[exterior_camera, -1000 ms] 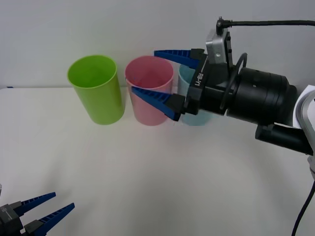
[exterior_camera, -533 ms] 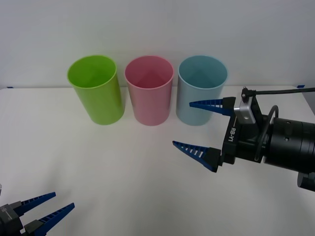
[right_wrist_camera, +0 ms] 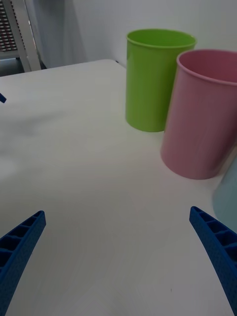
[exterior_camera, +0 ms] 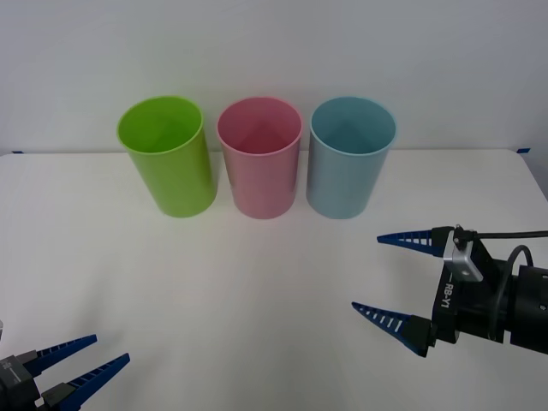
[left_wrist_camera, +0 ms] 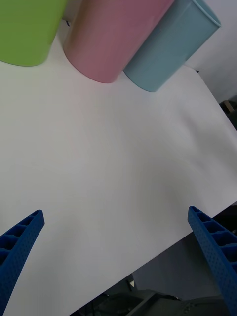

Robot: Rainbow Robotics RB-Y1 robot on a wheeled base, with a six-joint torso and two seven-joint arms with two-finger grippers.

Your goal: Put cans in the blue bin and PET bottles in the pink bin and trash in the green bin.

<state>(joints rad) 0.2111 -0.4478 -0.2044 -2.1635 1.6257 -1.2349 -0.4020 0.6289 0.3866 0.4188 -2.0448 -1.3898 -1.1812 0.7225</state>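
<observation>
Three bins stand in a row at the back of the white table: the green bin [exterior_camera: 167,158] on the left, the pink bin [exterior_camera: 259,163] in the middle, the blue bin [exterior_camera: 349,163] on the right. My right gripper [exterior_camera: 368,274] hovers open and empty over the table's front right, short of the blue bin. Its wrist view looks at the green bin [right_wrist_camera: 155,81], the pink bin [right_wrist_camera: 205,116] and a sliver of the blue bin [right_wrist_camera: 229,192]. My left gripper [exterior_camera: 110,349] rests open at the front left corner. Cans, PET bottles and trash are out of view.
A white wall rises right behind the bins. The table's near edge [left_wrist_camera: 163,252] runs under the left wrist view, with the floor beyond it. A metal rack [right_wrist_camera: 12,29] stands past the table's left end. Bare tabletop [exterior_camera: 240,291] lies between the two grippers.
My right gripper has left its place in front of the pink and blue bins, pulling back and down to the table's front right, open throughout. The left arm has not moved.
</observation>
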